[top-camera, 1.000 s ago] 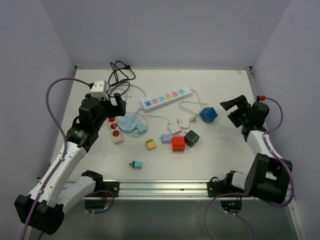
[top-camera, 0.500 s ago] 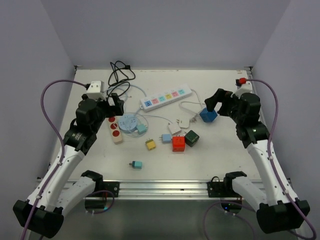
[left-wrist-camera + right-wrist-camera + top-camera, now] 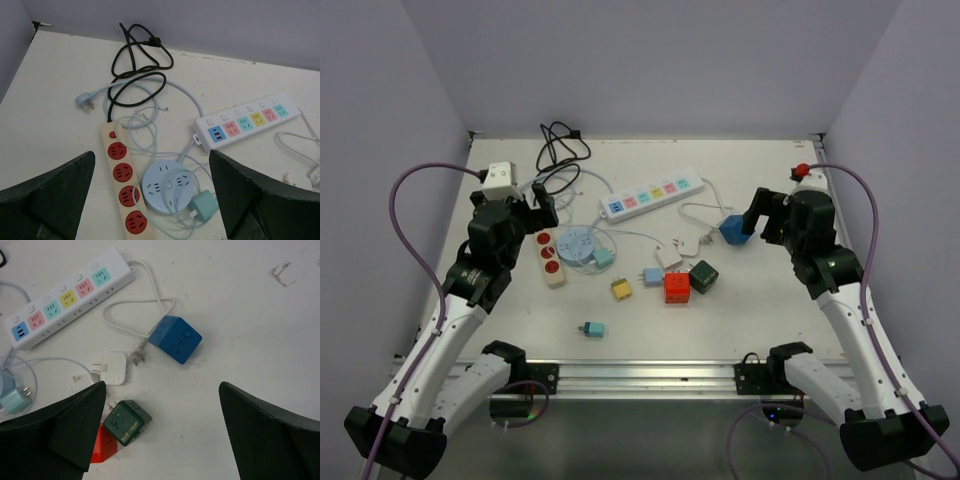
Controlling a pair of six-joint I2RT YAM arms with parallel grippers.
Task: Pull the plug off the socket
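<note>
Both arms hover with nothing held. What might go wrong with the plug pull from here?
1. Wrong target: the mint-green plug beside the round light-blue socket shows bare prongs, so it seems unseated, and no seated plug is obvious.
2. Tangle: the pale blue cord loops near that socket and the beige strip with red outlets, so a pull may drag them.
3. The sockets lie loose. The left gripper and right gripper have open jaws, and an unpinned socket may lift.
</note>
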